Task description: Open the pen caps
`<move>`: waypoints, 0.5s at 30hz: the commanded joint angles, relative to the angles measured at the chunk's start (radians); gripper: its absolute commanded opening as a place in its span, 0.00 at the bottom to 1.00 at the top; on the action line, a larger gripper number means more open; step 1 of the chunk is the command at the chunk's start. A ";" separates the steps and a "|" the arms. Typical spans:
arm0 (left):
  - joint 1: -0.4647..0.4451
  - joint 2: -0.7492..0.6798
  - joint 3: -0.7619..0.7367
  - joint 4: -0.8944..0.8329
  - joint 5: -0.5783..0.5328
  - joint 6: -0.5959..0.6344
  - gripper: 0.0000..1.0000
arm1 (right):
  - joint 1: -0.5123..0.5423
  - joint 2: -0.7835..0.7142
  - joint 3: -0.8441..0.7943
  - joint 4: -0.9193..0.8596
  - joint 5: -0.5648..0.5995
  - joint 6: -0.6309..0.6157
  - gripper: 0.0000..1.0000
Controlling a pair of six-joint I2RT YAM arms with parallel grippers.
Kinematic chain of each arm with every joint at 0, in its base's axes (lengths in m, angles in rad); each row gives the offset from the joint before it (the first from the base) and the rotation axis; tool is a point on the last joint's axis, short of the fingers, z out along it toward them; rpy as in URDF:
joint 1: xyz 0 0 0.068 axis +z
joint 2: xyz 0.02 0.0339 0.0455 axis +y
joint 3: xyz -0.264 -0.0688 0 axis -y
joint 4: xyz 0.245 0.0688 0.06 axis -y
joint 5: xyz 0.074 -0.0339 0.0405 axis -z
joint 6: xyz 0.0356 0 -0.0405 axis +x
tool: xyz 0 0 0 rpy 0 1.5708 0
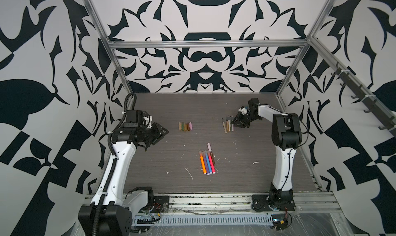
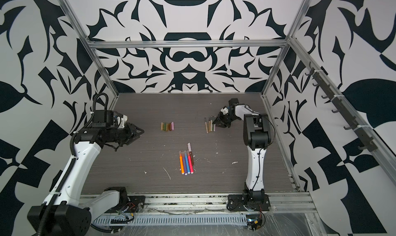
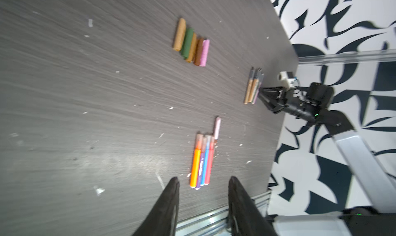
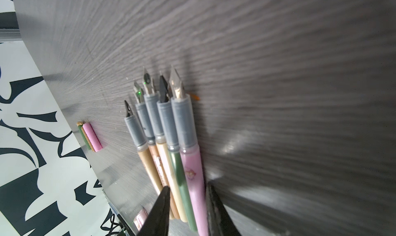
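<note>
Several loose pen caps (image 1: pixel 185 126) (image 2: pixel 167 126) (image 3: pixel 190 41) (image 4: pixel 90 137) (tan, green, brown, pink) lie in a row at mid-table. Several uncapped thin pens (image 1: pixel 228 124) (image 2: pixel 210 125) (image 3: pixel 254 87) (image 4: pixel 169 138) lie side by side at the right, nibs pointing to the back. My right gripper (image 1: pixel 233 123) (image 4: pixel 188 185) hovers at their barrel ends, open, with the green and pink barrels showing between its fingers. Capped orange, purple, blue and pink pens (image 1: pixel 206 162) (image 2: pixel 186 162) (image 3: pixel 201 159) lie nearer the front beside a lilac pen (image 1: pixel 209 147). My left gripper (image 1: pixel 165 130) (image 3: pixel 204 179) is open and empty, left of the caps.
White flecks and scratches (image 1: pixel 189 173) dot the dark wood tabletop (image 1: pixel 171 181). An aluminium rail (image 1: pixel 210 199) runs along the front edge, holding both arm bases. Patterned walls and metal frame posts (image 1: pixel 120 69) close in the back and sides.
</note>
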 commanded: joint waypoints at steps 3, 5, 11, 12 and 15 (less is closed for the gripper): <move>-0.203 0.227 0.091 0.236 0.004 -0.168 0.46 | 0.005 -0.028 0.002 -0.023 0.023 -0.011 0.33; -0.295 0.383 0.199 0.284 -0.007 -0.210 0.47 | 0.003 -0.029 -0.001 -0.024 0.023 -0.016 0.33; -0.416 0.832 0.583 0.356 0.005 -0.348 0.48 | 0.000 -0.034 -0.009 -0.005 0.014 0.008 0.33; -0.426 0.897 0.638 0.359 0.005 -0.371 0.48 | -0.001 -0.036 -0.010 0.001 0.013 0.015 0.33; -0.452 1.051 0.784 0.357 0.000 -0.450 0.47 | -0.001 -0.039 -0.007 0.012 0.013 0.030 0.33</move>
